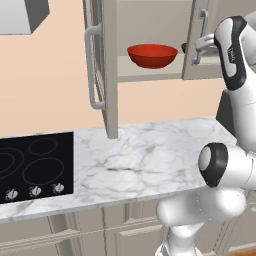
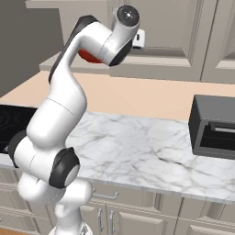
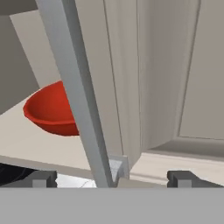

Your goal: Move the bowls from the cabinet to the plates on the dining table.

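- On the cabinet point(image 1: 150, 75) shelf, near its front edge, the left base view shows the red bowl point(image 1: 152, 55) between the open left door point(image 1: 102, 65) and the closed right door point(image 1: 200, 40). A dark bowl edge point(image 1: 183, 47) shows beside it.
- From the right base view, the red bowl point(image 2: 89, 57) sits behind the raised arm, mostly hidden; the marble counter point(image 2: 151, 147) lies below.
- Along the hand view, the gripper point(image 3: 111, 178) stands fully open and empty, straddling the right door's bar handle point(image 3: 78, 87). The red bowl point(image 3: 50, 109) lies beyond, left of the handle, well apart.
- Judgement: the bowl looks rigid, glossy and slippery; pinch the rim wall, not the curved body.
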Controlling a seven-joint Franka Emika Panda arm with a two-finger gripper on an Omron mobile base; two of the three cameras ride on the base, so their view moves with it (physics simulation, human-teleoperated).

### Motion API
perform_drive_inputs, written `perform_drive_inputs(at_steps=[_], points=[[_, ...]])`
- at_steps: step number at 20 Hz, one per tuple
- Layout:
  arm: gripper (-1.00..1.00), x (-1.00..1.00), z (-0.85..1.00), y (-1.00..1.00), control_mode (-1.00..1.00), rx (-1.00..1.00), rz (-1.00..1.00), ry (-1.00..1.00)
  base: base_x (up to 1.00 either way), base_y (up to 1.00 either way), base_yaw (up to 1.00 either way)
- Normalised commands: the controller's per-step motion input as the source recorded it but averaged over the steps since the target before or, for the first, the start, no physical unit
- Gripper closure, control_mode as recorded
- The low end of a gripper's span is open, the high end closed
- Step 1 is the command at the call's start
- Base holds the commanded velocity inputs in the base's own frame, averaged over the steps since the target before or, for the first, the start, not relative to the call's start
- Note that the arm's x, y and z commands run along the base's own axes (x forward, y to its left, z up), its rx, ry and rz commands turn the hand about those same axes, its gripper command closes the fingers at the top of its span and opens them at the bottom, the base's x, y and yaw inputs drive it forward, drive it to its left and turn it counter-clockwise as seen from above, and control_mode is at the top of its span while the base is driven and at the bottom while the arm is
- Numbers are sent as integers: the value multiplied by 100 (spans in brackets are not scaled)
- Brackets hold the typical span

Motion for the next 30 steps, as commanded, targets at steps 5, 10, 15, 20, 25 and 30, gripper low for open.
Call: perform_drive_inputs(at_steps=[5,10,15,20,25,30], points=[[-100,22,3,0,-100,0,5,0,0,0,0],[-100,9,0,9,-100,0,3,0,0,0,0],[-100,12,0,6,-100,0,3,0,0,0,0],[-100,34,-7,0,-100,0,1,0,0,0,0],[-100,36,-9,-9,-100,-1,0,0,0,0,0],[100,15,0,0,-100,0,0,1,0,0,0]])
